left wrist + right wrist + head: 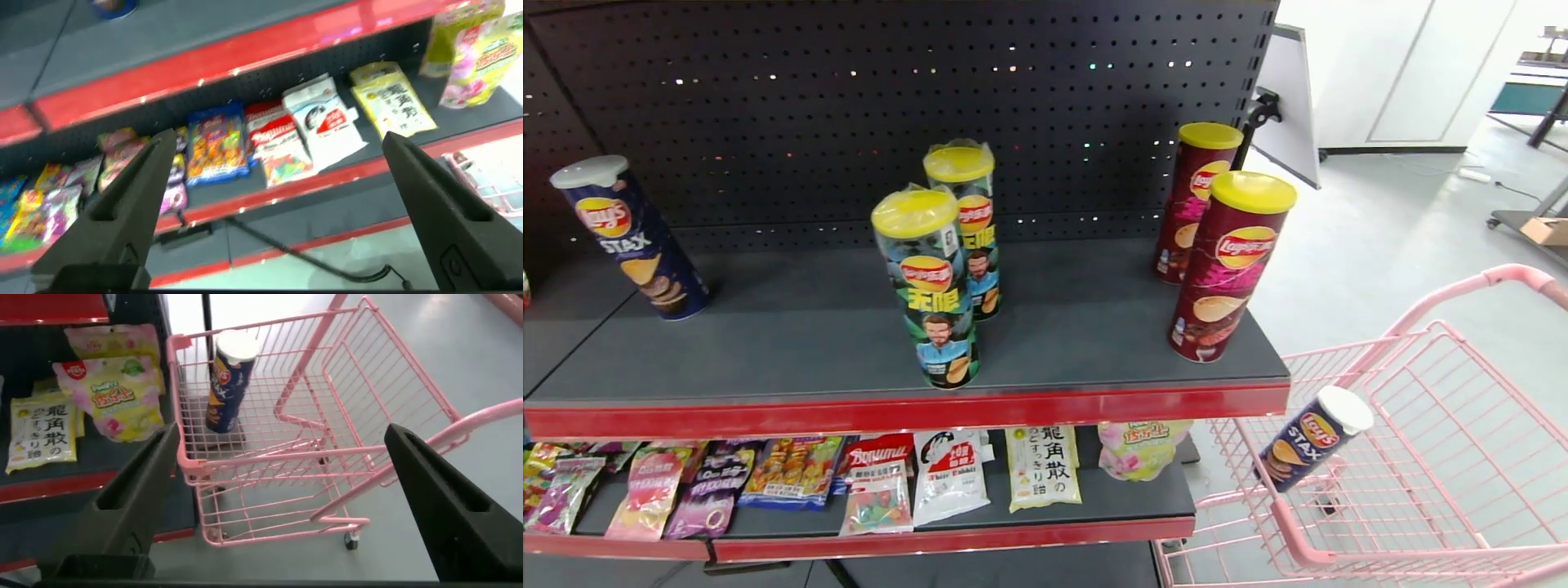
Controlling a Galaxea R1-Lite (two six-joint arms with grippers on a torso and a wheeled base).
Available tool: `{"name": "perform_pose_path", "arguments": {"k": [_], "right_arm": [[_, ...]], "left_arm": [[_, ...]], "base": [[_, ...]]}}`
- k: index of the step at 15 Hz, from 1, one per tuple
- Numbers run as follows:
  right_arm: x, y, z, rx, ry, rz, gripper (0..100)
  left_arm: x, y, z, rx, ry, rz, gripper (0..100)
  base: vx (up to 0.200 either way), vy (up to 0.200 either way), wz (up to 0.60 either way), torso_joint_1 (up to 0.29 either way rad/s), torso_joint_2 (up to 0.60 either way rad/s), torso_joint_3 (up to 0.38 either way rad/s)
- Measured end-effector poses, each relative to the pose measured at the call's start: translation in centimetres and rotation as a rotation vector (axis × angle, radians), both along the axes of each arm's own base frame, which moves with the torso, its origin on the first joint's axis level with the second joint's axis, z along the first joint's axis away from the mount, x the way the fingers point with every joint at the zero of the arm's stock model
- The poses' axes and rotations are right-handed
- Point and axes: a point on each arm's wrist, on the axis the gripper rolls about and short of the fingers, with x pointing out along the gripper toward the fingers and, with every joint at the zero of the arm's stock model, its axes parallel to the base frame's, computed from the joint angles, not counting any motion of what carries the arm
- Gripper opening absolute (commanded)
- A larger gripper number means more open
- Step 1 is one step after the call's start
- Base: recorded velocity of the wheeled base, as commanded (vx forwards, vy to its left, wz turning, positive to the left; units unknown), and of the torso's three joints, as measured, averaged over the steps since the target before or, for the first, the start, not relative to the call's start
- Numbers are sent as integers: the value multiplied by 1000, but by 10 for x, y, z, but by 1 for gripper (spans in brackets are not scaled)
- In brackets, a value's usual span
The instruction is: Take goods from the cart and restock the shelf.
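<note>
Left gripper [278, 140] was logged with its fingers spread wide and nothing held between them. It was held in front of the lower shelf [343, 175], over the row of snack bags [216, 147]. Right gripper [282, 433] was likewise logged spread apart and empty, held above the pink cart [270, 457].

One dark-blue can [229, 384] with a white lid was found inside the cart, tilted with the lid uppermost and leaned at the basket end nearest the shelf (whether it touched the wire wall could not be told). The cart was parked just beside the right end of the shelving.

Five cans were counted upright on the upper shelf [768, 359]:
- A blue can [629, 237] with a white lid was set at the far left, well apart from the rest.
- Two green-and-black cans [927, 286] with yellow lids were set in the middle, one right behind the other.
- Two maroon cans [1229, 265] with yellow lids were set at the right end, the front one near the red edge.

On the lower shelf a white bag [947, 474], a yellow bag [1041, 465] and a pink-and-green bag [1139, 449] were noted side by side toward the right.
</note>
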Motion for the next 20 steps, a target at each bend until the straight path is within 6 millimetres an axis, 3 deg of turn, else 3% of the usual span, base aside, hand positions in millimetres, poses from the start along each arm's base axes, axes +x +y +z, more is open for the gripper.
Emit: {"name": "perform_pose_path", "arguments": {"k": [3,20], "right_arm": [[0,0,0,0,0,-1,100],[3,1,-2,85,-51,-12,100]], "left_arm": [[0,0,0,0,0,1,100],[-3,0,-1,6,-22,-1,100]], "base": [[0,0,-600,9,4,2],[0,0,0,0,0,0]]}}
